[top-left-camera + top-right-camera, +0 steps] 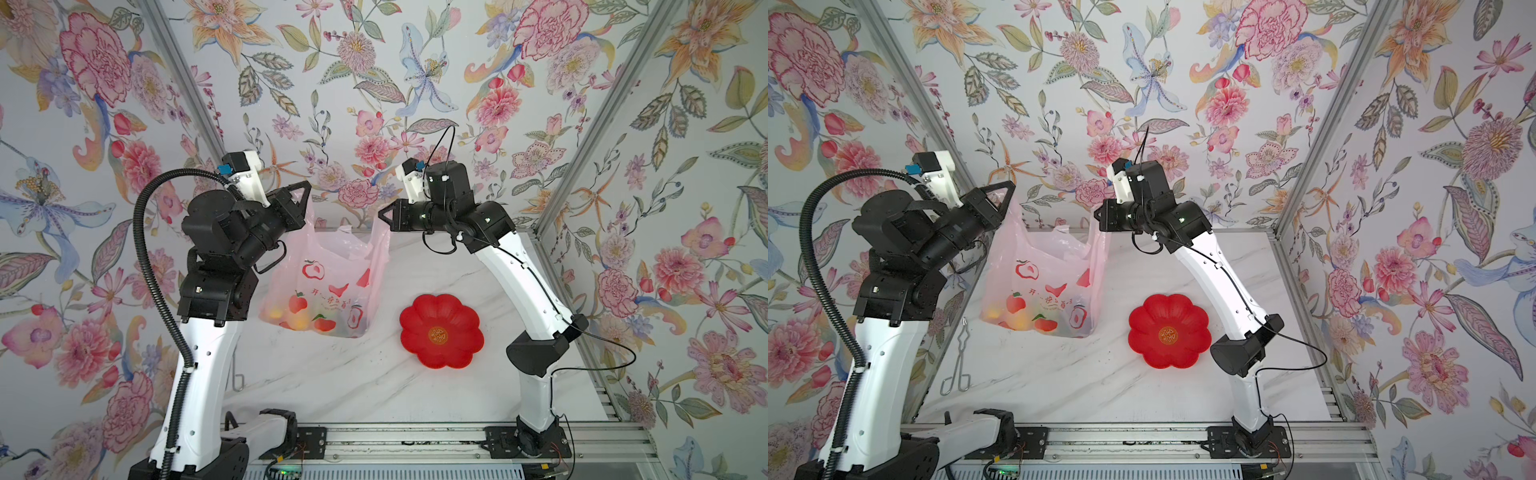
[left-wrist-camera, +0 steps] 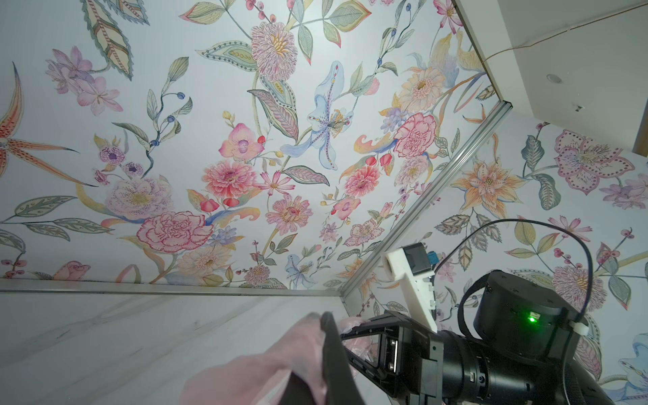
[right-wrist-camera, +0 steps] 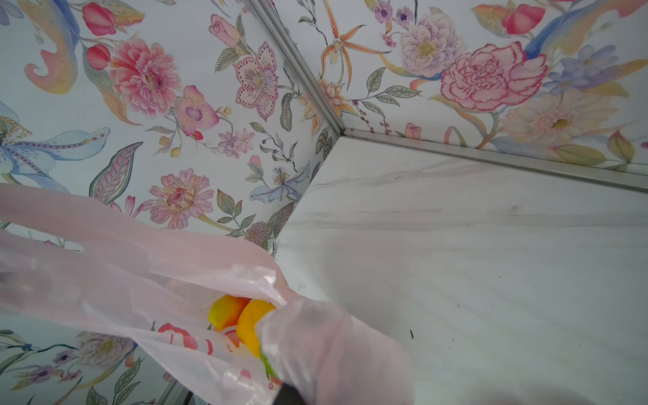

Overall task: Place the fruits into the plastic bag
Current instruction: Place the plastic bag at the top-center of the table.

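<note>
Left tool (image 1: 306,194) and right tool (image 1: 384,216) each clamp a plastic bag (image 1: 328,266) handle, fruits (image 3: 250,321) inside.

Crinkly plastic bag (image 1: 328,266); seemingly glossy dish (image 1: 440,313).

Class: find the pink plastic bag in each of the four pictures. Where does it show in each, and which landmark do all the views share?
Top view: plastic bag left of centre, left of the red dish.
Top view: plastic bag likewise left of centre.
Left wrist: plastic bag, only a pink handle, close up.
Right wrist: plastic bag close up, fruits inside.
Shared landmark: white marble table.
</note>
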Available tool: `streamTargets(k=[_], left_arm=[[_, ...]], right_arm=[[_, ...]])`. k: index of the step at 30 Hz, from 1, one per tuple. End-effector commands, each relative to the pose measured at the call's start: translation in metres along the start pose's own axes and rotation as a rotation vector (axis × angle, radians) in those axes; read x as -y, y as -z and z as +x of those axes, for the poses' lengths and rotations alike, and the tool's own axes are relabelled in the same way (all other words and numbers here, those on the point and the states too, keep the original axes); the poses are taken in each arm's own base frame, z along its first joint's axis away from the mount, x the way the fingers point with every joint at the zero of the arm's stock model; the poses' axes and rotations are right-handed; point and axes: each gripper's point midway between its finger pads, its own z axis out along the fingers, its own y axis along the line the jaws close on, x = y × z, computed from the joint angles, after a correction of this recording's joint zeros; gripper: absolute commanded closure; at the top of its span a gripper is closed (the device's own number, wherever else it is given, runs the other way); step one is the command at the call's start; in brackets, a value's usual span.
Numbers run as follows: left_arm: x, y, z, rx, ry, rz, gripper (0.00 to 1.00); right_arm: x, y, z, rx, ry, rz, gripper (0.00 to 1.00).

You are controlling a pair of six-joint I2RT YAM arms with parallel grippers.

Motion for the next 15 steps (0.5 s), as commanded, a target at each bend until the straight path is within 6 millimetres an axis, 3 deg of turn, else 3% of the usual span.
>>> streamTargets(k=[1,4,6,9,10,15], left_arm=[[-0.019,-0.019,0.024,-0.039,0.082,0.022,1.0],[-0.039,-0.029,0.047,-0.074,0.134,0.005,1.0],[-0.044,-0.029,0.048,-0.072,0.134,-0.009,1.0],[-0.033,-0.027,0.026,-0.02,0.112,0.014,1.0],[-0.028,-0.027,0.017,-0.004,0.095,0.022,1.0],[-0.014,-0.038,-0.006,0.025,0.067,0.058,1.0]], right_arm=[[-0.012,0.027,-0.037,0.122,0.002,-0.042,1.0],[-0.018,0.053,-0.063,0.217,-0.007,-0.075,1.0],[-0.027,0.06,-0.071,0.245,0.005,-0.114,1.0],[-0.023,0.047,-0.063,0.214,0.004,-0.123,1.0],[-0.006,0.043,-0.066,0.208,-0.015,-0.099,1.0],[0.014,0.034,-0.074,0.216,-0.043,-0.085,1.0]])
